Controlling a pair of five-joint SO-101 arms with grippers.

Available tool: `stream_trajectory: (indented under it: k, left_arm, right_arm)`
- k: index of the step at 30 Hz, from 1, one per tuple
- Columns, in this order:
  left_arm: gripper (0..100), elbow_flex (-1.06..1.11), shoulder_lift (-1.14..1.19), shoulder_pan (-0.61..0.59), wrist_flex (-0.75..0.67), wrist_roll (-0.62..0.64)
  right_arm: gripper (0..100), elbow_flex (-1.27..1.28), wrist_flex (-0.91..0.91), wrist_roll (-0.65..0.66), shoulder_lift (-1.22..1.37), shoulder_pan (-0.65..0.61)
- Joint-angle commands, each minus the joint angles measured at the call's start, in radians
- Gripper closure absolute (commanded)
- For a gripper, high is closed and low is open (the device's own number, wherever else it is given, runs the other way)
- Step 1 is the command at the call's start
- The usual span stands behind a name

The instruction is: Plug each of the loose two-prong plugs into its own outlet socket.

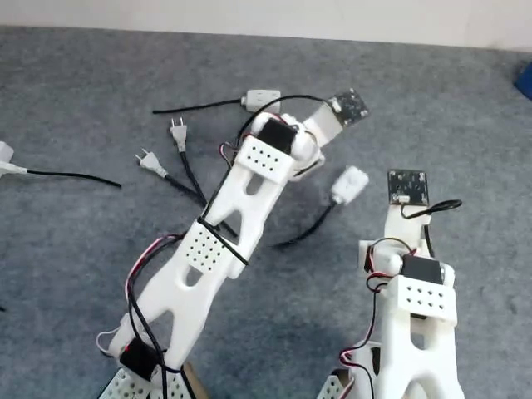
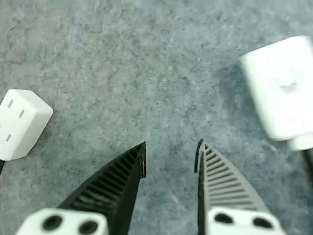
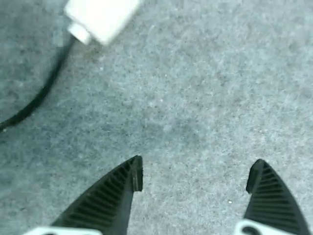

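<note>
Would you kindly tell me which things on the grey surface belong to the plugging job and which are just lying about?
Belongs to the job: far plug; near plug; far socket; near socket.
Lying about: white corded block, perhaps a spare socket; blue object.

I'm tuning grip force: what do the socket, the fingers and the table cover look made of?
Socket: smooth white moulded plastic, judging by its even faces and rounded edges. Fingers: black ribbed plastic or rubber; unclear which. Table cover: grey felt or short-pile carpet, by its speckled, fuzzy texture.
</note>
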Motion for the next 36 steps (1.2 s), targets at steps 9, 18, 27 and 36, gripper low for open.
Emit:
stream_trajectory:
  k: [9,18,27,36]
  left_arm:
    - [82,-0.042,-0.145,-0.005,0.026,0.012]
    - [82,-0.041,-0.162,0.097,0.032,0.012]
    - [82,-0.042,-0.065,0.088,0.028,0.012]
    - [82,-0.045,-0.019,0.088,0.026,0.011]
  right_arm:
    - [66.7,-0.180,0.004,0.048,0.001,0.446]
    - [66.7,-0.268,-0.102,0.049,0.159,0.783]
    - [66.7,-0.510,-0.127,0.043,0.424,1.064]
    - [66.7,-0.533,-0.079,0.043,0.444,1.012]
